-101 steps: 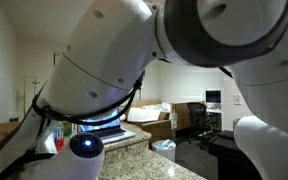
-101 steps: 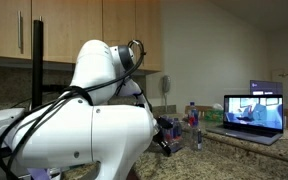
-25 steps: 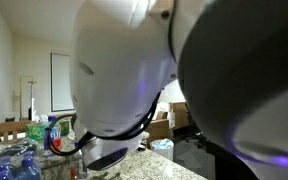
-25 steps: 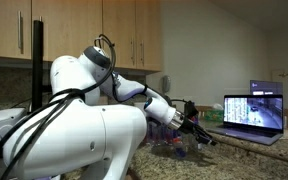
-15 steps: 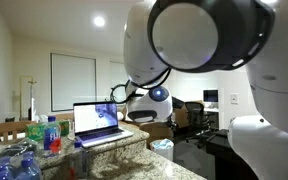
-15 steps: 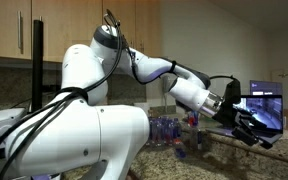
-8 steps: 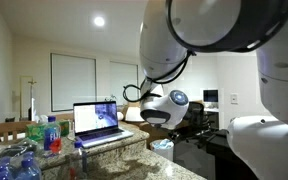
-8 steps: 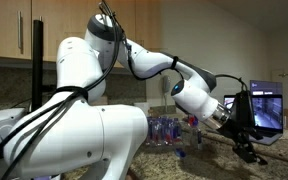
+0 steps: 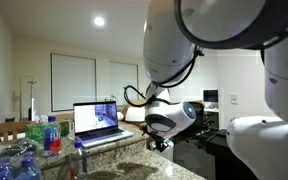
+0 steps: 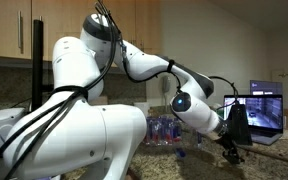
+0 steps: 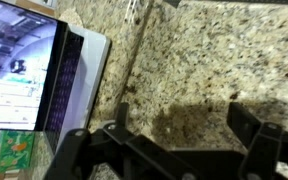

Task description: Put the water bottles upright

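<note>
Several water bottles show in both exterior views: some stand with red labels [image 9: 52, 136] beside the laptop, some stand with blue caps at the counter's near corner [image 9: 12, 164], and a cluster stands behind the arm [image 10: 167, 130]. My gripper [image 10: 230, 152] hangs over the granite counter in front of the laptop, away from the bottles; it also shows in an exterior view [image 9: 156, 144]. In the wrist view the gripper [image 11: 180, 128] is open and empty over bare granite. No bottle shows in the wrist view.
An open laptop [image 9: 96, 120] [image 10: 266, 110] sits on the granite counter [image 11: 214, 60]; its edge shows in the wrist view [image 11: 44, 70]. Wooden cabinets [image 10: 94, 20] hang above. The counter ends at an edge [image 9: 184, 172], with office chairs [image 9: 196, 118] beyond.
The arm has swung away from the bottle cluster toward the laptop and risen. The gripper now hangs higher over the counter in front of the laptop, still empty.
</note>
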`<state>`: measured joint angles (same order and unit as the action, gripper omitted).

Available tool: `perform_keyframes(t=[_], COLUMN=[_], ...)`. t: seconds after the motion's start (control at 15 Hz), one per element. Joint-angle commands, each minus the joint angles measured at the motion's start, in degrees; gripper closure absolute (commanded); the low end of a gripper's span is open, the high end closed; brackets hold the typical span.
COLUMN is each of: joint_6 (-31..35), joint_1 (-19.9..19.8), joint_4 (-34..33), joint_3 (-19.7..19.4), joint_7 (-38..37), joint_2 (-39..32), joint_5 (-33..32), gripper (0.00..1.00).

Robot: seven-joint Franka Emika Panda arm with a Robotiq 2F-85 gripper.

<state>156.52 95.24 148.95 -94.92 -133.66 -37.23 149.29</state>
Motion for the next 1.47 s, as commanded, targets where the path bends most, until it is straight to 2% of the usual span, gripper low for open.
perform_keyframes(t=[0.0, 0.13, 0.27, 0.33, 0.47, 0.8, 0.87, 0.93, 1.0, 1.07, 1.2, 1.4], joint_6=[-2.0, 4.0, 13.3, 8.9, 13.4, 13.8, 14.9, 15.9, 18.5, 21.1, 29.4, 38.0], joint_1=[4.0, 6.1, 7.0, 5.8, 6.6, 6.4, 5.6, 6.5, 8.3, 11.8, 15.8, 26.9], joint_4=[-0.9, -3.5, -6.2, -5.0, -7.0, -7.2, -8.0, -7.9, -8.1, -6.7, -6.9, -6.3], joint_3=[-1.2, 1.1, 2.9, 2.1, 3.3, 3.4, 5.0, 4.7, 3.6, 0.0, -4.0, -16.1], joint_7=[5.2, 6.6, 8.7, 10.1, 10.3, 10.7, 11.7, 13.7, 15.2, 16.9, 18.6, 21.5], joint_2=[4.2, 5.9, 3.6, 6.0, 5.3, 5.2, 7.3, 9.2, 10.0, 13.1, 17.6, 25.3], joint_5=[0.0, -2.8, -1.3, 1.2, 1.3, 1.3, -1.8, -4.9, -7.0, -10.9, -18.4, -31.2], gripper=[0.0, 0.0, 0.0, 0.0, 0.0, 0.0, 0.0, 0.0, 0.0, 0.0, 0.0, 0.0])
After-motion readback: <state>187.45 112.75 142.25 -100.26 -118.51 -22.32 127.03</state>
